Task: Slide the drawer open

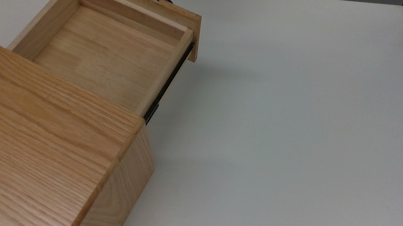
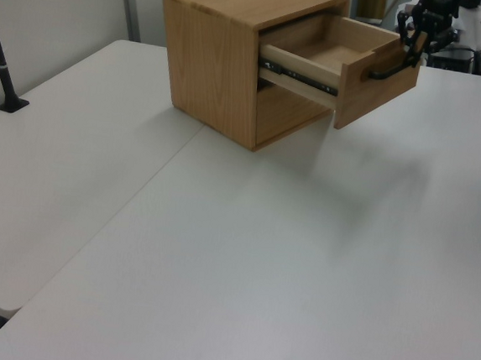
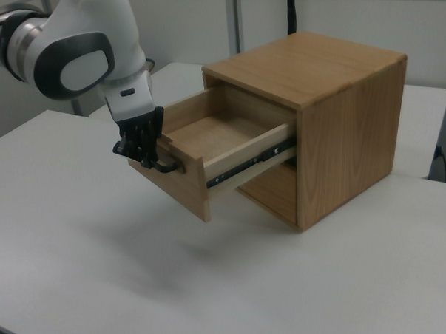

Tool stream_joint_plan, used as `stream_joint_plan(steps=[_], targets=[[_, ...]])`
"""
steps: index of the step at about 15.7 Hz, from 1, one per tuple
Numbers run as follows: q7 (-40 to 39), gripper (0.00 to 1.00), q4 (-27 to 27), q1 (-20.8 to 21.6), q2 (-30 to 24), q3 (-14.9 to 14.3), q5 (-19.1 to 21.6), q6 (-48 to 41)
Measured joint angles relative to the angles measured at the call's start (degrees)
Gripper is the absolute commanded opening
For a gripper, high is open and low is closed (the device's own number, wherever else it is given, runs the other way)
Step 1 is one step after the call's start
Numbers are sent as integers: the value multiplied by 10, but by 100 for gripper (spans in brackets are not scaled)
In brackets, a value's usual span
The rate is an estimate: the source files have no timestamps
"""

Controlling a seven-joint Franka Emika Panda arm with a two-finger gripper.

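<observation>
Right view: the white arm [image 3: 80, 53] reaches down, its fingers [image 3: 139, 145] closed on the handle [image 3: 166, 165] of the drawer [image 3: 209, 148], which extends behind them from the casing [image 3: 337, 105]; fingertips are hard to resolve.

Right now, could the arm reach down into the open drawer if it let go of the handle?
Probably yes. The drawer is pulled well out of the box, its inside bare and open from above, and the end effector sits right at the handle on the front panel.
</observation>
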Motion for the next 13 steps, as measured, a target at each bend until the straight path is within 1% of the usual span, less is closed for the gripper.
stream_joint_plan(steps=[1, 2, 3, 4, 6, 10, 13], targets=[[-6, 88, -1, 4, -3, 0, -1, 0], [-6, 100, -1, 6, -3, 0, -3, -1], [-21, 100, 0, 8, -3, 0, -5, -4], [-53, 100, 6, 11, -5, 0, -5, -17], [-97, 100, 32, 21, -15, -4, -5, -65], [-172, 100, 94, 57, -31, -19, -5, -142], [-245, 100, 122, 86, -25, -20, -11, -170]])
